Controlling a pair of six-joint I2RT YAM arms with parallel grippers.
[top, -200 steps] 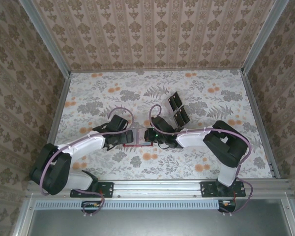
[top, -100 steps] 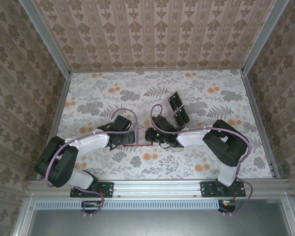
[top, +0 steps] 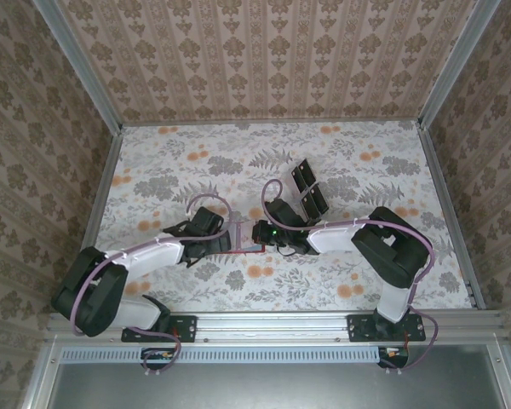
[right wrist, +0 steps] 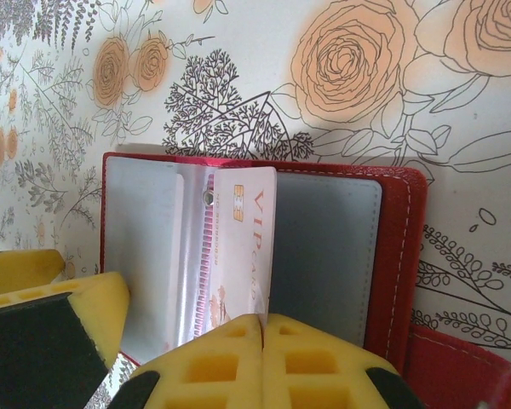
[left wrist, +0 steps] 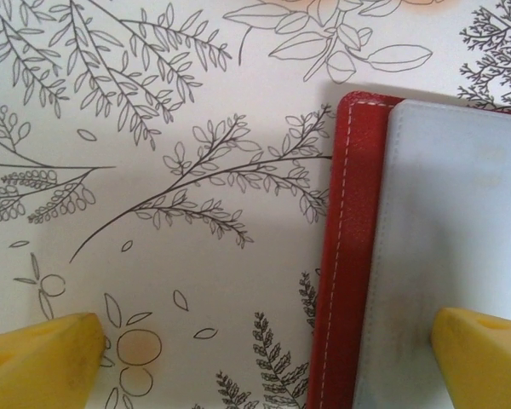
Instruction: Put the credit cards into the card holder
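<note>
Nearest us, the right fingers [right wrist: 315, 358] are pressed together on the near edge of a pale credit card [right wrist: 243, 230] marked VIP, which runs along the middle fold of the open card holder [right wrist: 396, 256]. The card sits against the clear sleeves [right wrist: 192, 256] just right of that fold. We cannot tell whether its far end is already inside a sleeve. At the card holder's left edge, the left fingers [left wrist: 43, 358] stand spread wide and grip nothing, one over the bare surface [left wrist: 196, 102] beside the red rim, the other over the pale inner pocket.

We judge the step in hand to be feeding this card into a pocket. To do it well, we should line the card up with the fold, slide it in slowly at a shallow angle, and let go only once most of it is seated. The left fingers could press the left flap flat so the card holder neither skids nor folds shut. Beyond the card holder, a tray [top: 307, 189] of dark rectangles lies well apart, and we would leave it alone.
</note>
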